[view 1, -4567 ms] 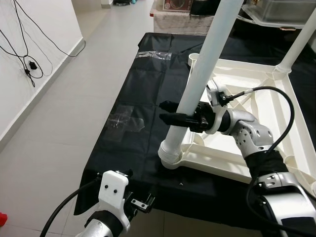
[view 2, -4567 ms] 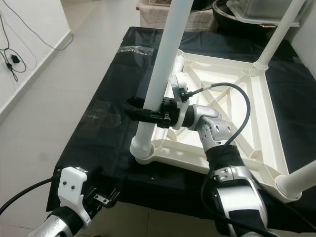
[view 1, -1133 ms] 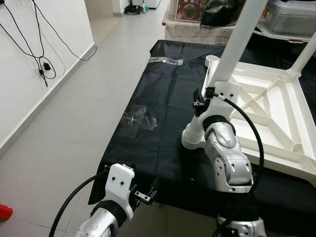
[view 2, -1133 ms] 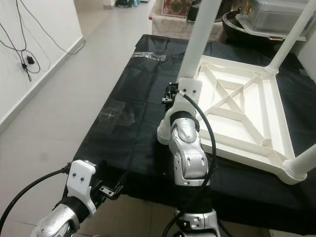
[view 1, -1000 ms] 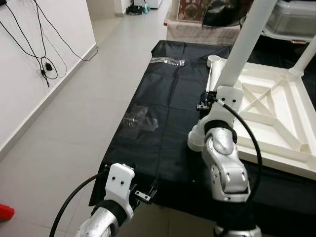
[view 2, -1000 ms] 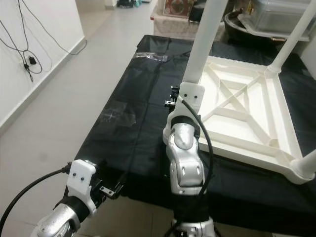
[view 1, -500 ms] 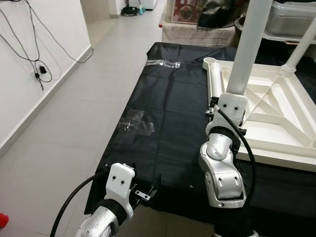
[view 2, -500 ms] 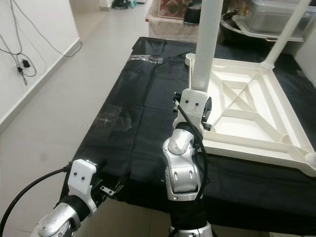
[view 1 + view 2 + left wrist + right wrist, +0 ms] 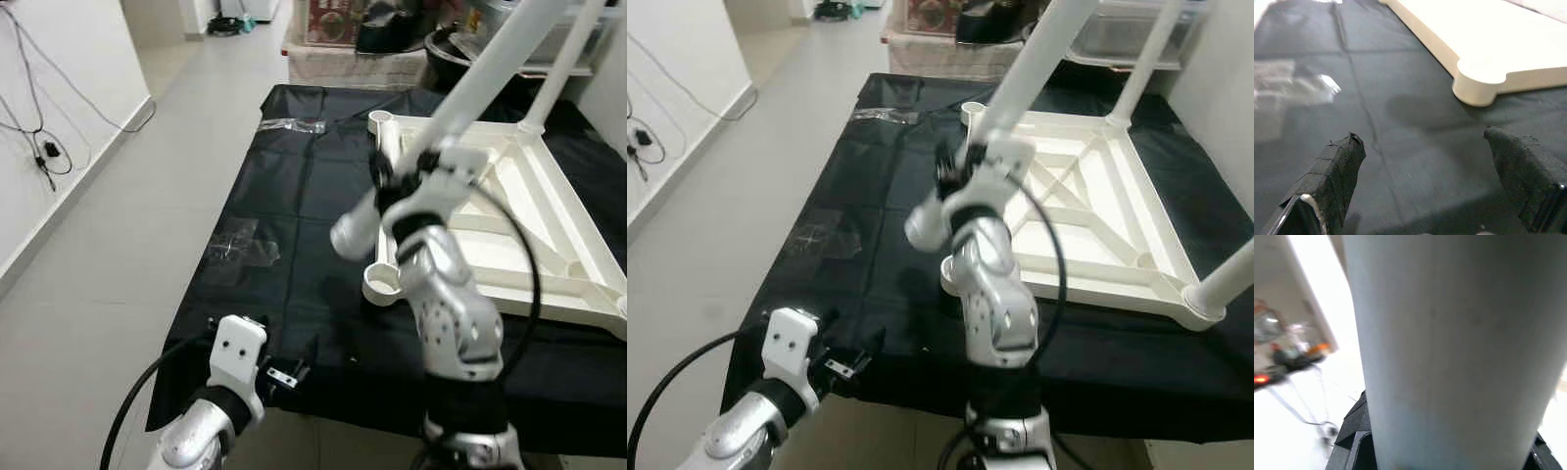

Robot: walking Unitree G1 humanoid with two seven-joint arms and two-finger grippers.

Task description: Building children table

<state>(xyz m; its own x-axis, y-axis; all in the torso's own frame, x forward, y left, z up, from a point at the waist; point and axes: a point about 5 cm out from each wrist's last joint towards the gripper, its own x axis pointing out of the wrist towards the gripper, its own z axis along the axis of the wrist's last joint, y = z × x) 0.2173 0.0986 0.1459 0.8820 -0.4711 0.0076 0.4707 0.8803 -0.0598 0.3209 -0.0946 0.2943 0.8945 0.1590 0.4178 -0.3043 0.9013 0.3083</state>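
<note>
Your white table leg [image 9: 460,93] is up in the air, gripped by the right gripper [image 9: 407,174], whose black fingers are clamped around it partway along — in the right wrist view the leg [image 9: 1449,347] sits tight between them. The leg is tilted: its long axis runs from its thick lower end [image 9: 351,233], which hangs over the black cloth [image 9: 294,196], up and away to the robot's right toward the top of the picture. That lower end is near but apart from the open round socket [image 9: 380,285] at the near corner of the upturned white tabletop [image 9: 529,230].

Another leg [image 9: 558,64] stands in the far corner of the tabletop.

Your left gripper [image 9: 1420,161] sits low at the near edge of the cloth, fingers spread apart and holding nothing — the tabletop corner [image 9: 1484,83] lies ahead of it.

The cloth covers a table on a pale tiled floor [image 9: 108,255]; a white wall with dangling cables [image 9: 34,127] runs along the robot's left, and boxes and bins [image 9: 392,24] are beyond.
</note>
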